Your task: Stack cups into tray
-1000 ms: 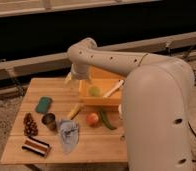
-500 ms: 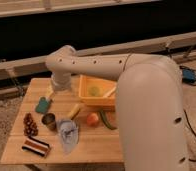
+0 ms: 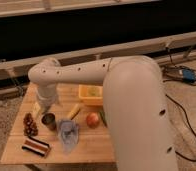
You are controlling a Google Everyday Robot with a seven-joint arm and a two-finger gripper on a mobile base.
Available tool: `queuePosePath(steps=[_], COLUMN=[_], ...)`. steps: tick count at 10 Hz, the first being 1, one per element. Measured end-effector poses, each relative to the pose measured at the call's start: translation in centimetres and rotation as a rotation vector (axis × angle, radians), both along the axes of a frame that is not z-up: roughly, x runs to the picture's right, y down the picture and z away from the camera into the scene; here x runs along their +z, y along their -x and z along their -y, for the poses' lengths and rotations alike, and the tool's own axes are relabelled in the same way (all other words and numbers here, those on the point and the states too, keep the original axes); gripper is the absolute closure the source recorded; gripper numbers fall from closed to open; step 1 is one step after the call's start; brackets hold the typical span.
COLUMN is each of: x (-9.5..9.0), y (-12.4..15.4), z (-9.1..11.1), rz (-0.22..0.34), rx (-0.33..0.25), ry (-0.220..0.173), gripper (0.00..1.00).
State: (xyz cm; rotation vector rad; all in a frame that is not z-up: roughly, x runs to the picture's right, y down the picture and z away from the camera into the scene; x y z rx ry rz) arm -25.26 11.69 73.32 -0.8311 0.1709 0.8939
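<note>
The tray [image 3: 85,98] is a yellow-orange bin at the back middle of the wooden table [image 3: 93,144], partly covered by my arm. A pale yellow-green cup [image 3: 93,91] sits inside it. The shiny dark metal cup [image 3: 48,120] stands upright near the table's left side. My gripper [image 3: 41,106] hangs down from the wrist over the table's back left, just above and left of the metal cup. It is open and I see nothing in it. No cream-white cup shows.
An orange-red fruit [image 3: 92,119] lies in front of the tray with a green item [image 3: 102,118] beside it. A yellow piece [image 3: 74,111], a crumpled blue-grey cloth [image 3: 68,133], a dark cluster [image 3: 29,125] and a striped packet [image 3: 36,146] lie around the metal cup.
The arm has swung from over the tray to the left, and the gripper now hangs over the table's back left, covering the green sponge.
</note>
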Motion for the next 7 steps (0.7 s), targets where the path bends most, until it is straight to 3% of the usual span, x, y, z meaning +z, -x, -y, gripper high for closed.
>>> queuePosePath(steps=[2, 5, 7], x=[1.9, 4.5, 5.6], y=[-0.2, -1.7, -2.8], z=[-1.7, -2.4, -2.3], rz=[-0.014, -0.067, -0.099], rx=[-0.041, -0.069, -0.056], ry=[0.042, 0.093, 0.111], gripper=[0.2, 0.2, 0.2])
